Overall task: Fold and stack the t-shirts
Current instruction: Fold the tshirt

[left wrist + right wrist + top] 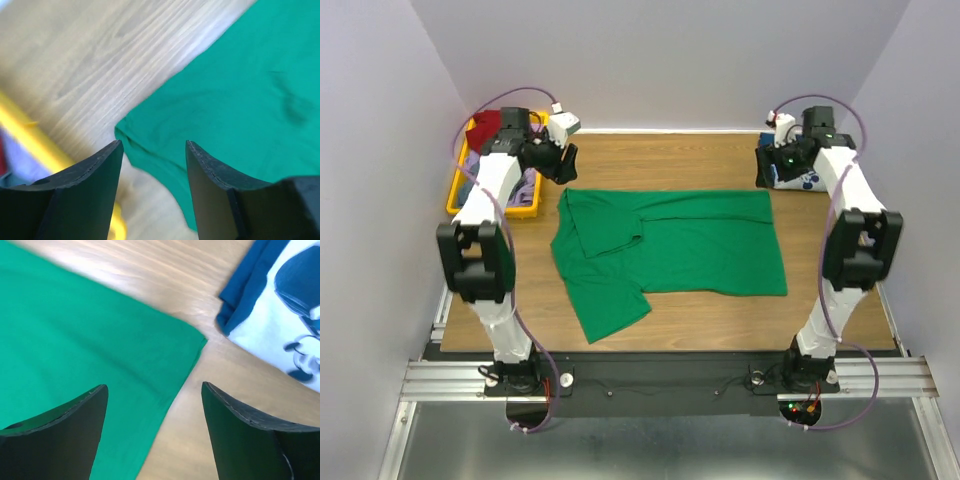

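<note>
The bright green t-shirt [670, 250] lies spread on the wooden table, partly folded, one sleeve pointing to the near left. The folded navy t-shirt with a white cartoon print [803, 178] lies at the far right, partly hidden by the right arm. My left gripper [563, 160] hovers open and empty above the green shirt's far left corner [150, 140]. My right gripper [766, 165] hovers open and empty above the green shirt's far right corner [192, 342]. The navy shirt [280, 315] lies just beyond that corner in the right wrist view.
A yellow bin [460, 190] with red and purple cloth stands at the far left, close to the left gripper; its rim shows in the left wrist view [37, 142]. Grey walls close in the table on three sides.
</note>
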`<state>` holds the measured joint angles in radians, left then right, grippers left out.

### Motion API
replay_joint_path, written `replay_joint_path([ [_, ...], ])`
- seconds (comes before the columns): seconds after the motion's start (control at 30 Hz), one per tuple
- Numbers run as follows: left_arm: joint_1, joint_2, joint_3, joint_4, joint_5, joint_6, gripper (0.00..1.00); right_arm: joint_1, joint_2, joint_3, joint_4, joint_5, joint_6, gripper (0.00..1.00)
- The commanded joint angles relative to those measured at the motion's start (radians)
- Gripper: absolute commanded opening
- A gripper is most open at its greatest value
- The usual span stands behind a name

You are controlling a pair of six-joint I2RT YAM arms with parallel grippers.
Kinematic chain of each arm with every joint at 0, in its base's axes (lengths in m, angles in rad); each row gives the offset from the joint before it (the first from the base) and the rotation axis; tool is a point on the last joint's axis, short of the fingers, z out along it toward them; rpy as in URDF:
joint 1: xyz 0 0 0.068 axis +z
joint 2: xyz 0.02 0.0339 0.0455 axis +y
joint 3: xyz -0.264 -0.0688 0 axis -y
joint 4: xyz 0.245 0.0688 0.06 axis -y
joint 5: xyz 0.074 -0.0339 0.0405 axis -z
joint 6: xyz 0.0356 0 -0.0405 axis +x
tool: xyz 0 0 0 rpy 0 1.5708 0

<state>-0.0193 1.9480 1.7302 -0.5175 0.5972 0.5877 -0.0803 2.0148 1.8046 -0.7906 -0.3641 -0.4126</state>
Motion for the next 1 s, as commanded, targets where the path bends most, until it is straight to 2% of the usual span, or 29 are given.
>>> replay_joint_path([
  [0.0,0.002,-0.294,-0.203,-0.029,0.101,0.087,0.65,0.008,-0.23,-0.135,-0.074,-0.088,-0.1,0.81],
  [0.1,0.002,-0.415,-0.334,-0.065,0.107,0.147,0.64,0.01,-0.322,-0.294,-0.105,-0.069,-0.205,0.72],
  [0.13,0.002,-0.443,-0.424,-0.075,0.099,0.167,0.62,0.01,-0.352,-0.333,-0.123,-0.061,-0.23,0.69],
  [0.23,0.001,-0.552,-0.591,-0.114,0.084,0.324,0.55,0.011,-0.499,-0.505,-0.147,-0.032,-0.346,0.53],
  [0.33,-0.007,-0.655,-0.736,-0.13,0.05,0.389,0.48,0.016,-0.577,-0.669,-0.144,0.02,-0.429,0.47],
  [0.5,-0.074,-0.785,-0.903,-0.148,-0.017,0.474,0.44,0.019,-0.707,-0.875,-0.076,0.108,-0.488,0.45],
  [0.63,-0.177,-0.836,-1.044,-0.06,-0.144,0.426,0.44,0.02,-0.749,-0.964,-0.019,0.122,-0.511,0.44],
  [0.8,-0.275,-0.841,-1.092,-0.021,-0.181,0.383,0.49,0.022,-0.76,-1.021,0.031,0.149,-0.531,0.44],
  [0.97,-0.317,-0.84,-1.094,-0.024,-0.177,0.36,0.52,0.033,-0.768,-1.048,0.03,0.142,-0.542,0.44],
])
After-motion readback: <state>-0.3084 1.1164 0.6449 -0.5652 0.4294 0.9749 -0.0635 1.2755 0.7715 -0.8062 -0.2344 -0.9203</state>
